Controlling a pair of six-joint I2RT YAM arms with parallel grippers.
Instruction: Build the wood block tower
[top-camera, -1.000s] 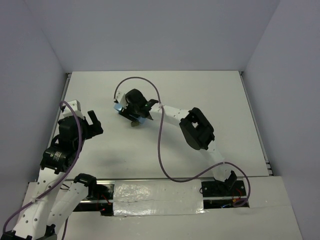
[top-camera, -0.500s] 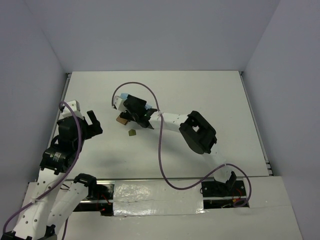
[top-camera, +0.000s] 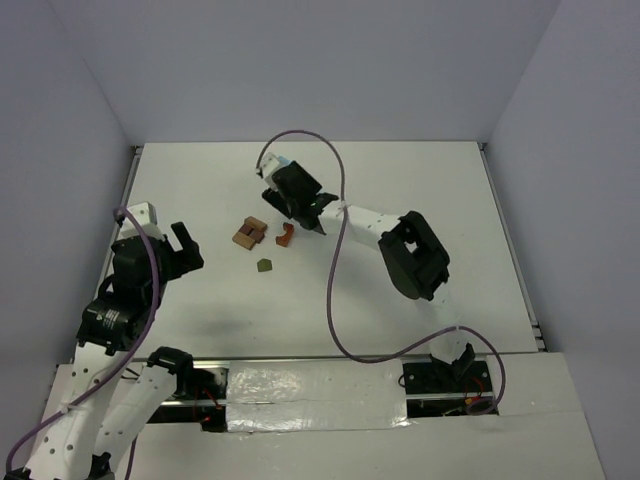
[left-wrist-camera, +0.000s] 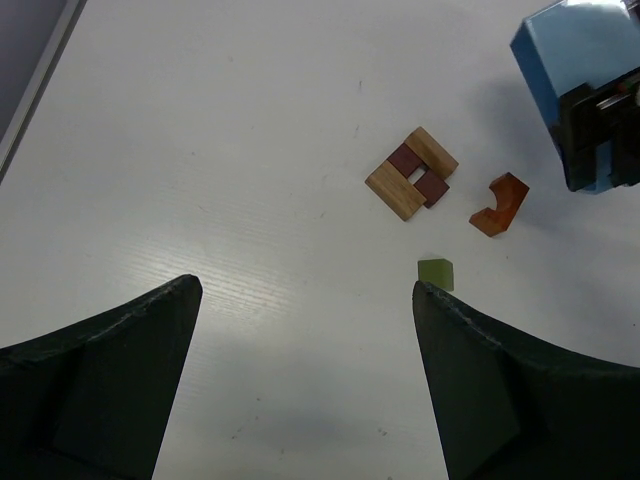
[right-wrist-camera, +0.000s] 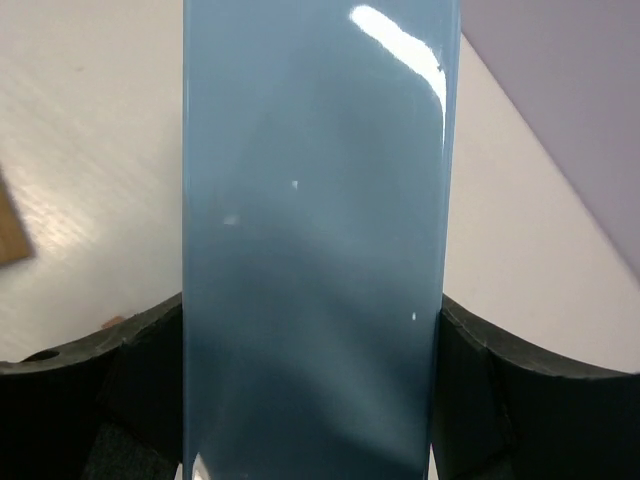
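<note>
On table (top-camera: 200, 180), arch (top-camera: 285, 235), hollow toward blocks (top-camera: 250, 232)

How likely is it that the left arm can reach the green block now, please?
Probably yes: the left gripper is open and empty, the green block lies apart from the other blocks, and nothing stands between gripper and block.

The light blue box (right-wrist-camera: 310, 250) is smooth and glossy, throwing bright highlights, while the white tabletop (left-wrist-camera: 200, 150) is matt with a faint streaked grain. The wood blocks (left-wrist-camera: 412, 173) show bare tan grain beside darker stained pieces. The reddish-orange arch (left-wrist-camera: 500, 203) and olive green block (left-wrist-camera: 435, 273) look dull, and the left gripper's fingers (left-wrist-camera: 110, 370) look like dark matt plastic.
</note>
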